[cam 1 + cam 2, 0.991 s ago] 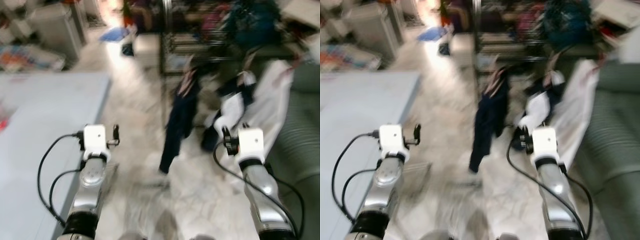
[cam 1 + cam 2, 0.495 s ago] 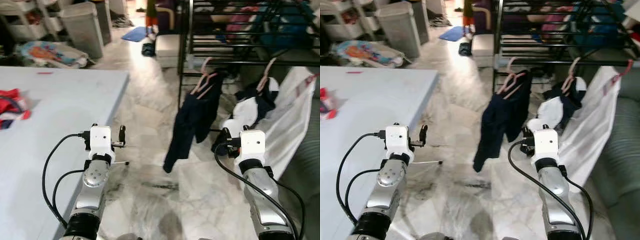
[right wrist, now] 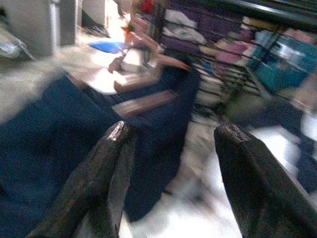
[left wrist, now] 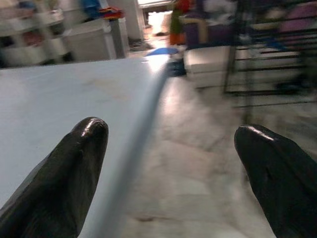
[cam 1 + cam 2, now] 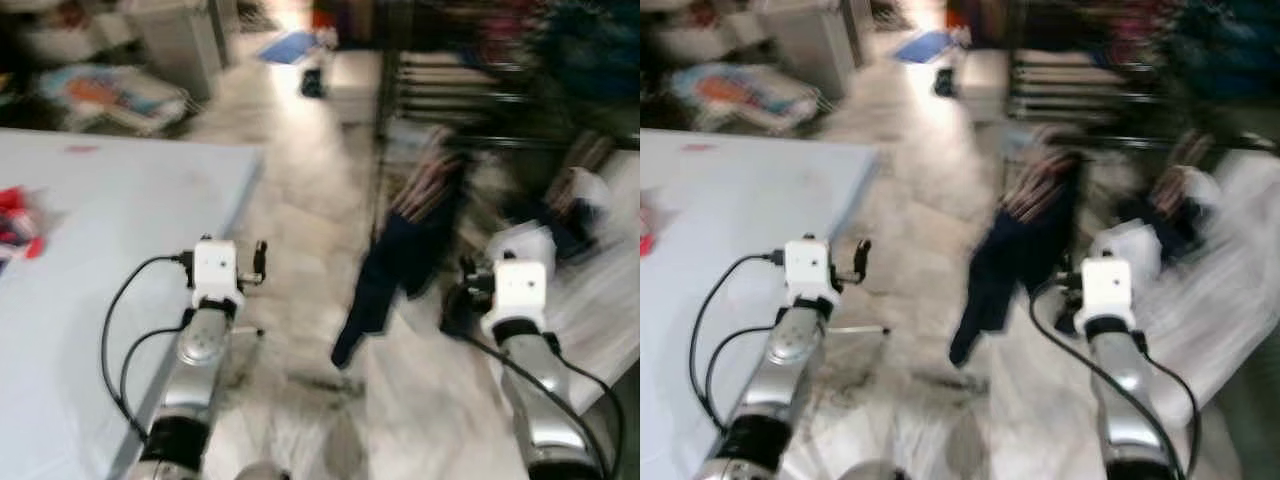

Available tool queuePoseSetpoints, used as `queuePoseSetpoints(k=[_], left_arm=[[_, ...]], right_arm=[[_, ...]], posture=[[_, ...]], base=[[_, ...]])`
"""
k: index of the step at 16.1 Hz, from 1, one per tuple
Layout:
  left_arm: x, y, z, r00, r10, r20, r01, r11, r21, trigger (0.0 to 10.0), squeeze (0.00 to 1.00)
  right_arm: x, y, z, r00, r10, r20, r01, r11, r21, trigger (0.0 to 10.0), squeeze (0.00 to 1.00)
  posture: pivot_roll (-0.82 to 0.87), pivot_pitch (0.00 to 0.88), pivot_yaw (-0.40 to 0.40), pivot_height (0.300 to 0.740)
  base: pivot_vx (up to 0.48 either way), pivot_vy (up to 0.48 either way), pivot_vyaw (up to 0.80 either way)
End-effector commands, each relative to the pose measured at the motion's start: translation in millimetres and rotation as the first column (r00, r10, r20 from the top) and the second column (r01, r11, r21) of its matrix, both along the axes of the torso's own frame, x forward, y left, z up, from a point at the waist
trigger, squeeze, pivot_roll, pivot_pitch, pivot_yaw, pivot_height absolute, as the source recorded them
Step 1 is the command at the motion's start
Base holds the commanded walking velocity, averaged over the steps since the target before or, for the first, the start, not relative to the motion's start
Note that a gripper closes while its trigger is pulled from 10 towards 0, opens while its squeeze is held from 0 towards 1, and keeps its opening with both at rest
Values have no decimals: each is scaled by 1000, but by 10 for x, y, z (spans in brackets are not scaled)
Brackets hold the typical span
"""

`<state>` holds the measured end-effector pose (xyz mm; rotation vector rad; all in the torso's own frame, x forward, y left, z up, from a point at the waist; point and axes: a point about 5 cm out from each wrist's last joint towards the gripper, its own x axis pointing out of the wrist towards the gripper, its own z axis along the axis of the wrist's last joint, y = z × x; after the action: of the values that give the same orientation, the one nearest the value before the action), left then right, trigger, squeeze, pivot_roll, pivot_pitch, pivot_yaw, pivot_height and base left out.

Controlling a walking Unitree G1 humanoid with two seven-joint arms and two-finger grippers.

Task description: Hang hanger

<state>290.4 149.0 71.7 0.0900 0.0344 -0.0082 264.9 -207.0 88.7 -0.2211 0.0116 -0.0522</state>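
- The head views are blurred, so fine details are not sure.
- The dark blue garment [image 5: 400,265] hangs on a pinkish hanger [image 5: 430,180] from the black drying rack [image 5: 450,90], ahead of the robot and a little to its right.
- The right gripper [image 3: 168,144] is spread and holds nothing; in its wrist view the blue cloth and the hanger [image 3: 148,101] lie just behind the two fingers.
- The left gripper [image 4: 171,148] is also spread and empty, beside the edge of the pale blue table [image 5: 90,230], pointing along this edge.
- Risk: with such blur, I judge that a reach of the right gripper can miss the thin hanger and catch only the cloth, so the garment could slide off.
- Risk: the white garment [image 5: 560,215] hangs close to the right arm, and the sleeve or the black cable could hook it.
- Risk: the left arm is near the table edge, and a turn toward that side could knock it.
- Open room: the marble floor [image 5: 300,200] between the table and the rack is free, forward and in the middle.
- The rack closes the front and right side, and the table closes the left.
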Motion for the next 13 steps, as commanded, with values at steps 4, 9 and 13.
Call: queuePoseSetpoints(k=[4,9,13], left_arm=[[14,10,-2,1000,5,-11,-5,1000,2,10000,0],[2,4,-18,1000,3,-19,-3,1000,8,10000,0],[-17,0,-46,999,4,-35,-3,1000,25,10000,0]], right_arm=[[-14,96,-24,1000,21,2,-21,1000,4,10000,0],[-33,87,-74,999,21,-24,-21,1000,-6,10000,0],[-47,113,-108,999,7,-36,-8,1000,-22,10000,0]], posture=[[-42,0,57,740],[-39,0,45,740],[-33,0,48,740]], base=[[350,329,0],[343,335,0],[150,136,0]])
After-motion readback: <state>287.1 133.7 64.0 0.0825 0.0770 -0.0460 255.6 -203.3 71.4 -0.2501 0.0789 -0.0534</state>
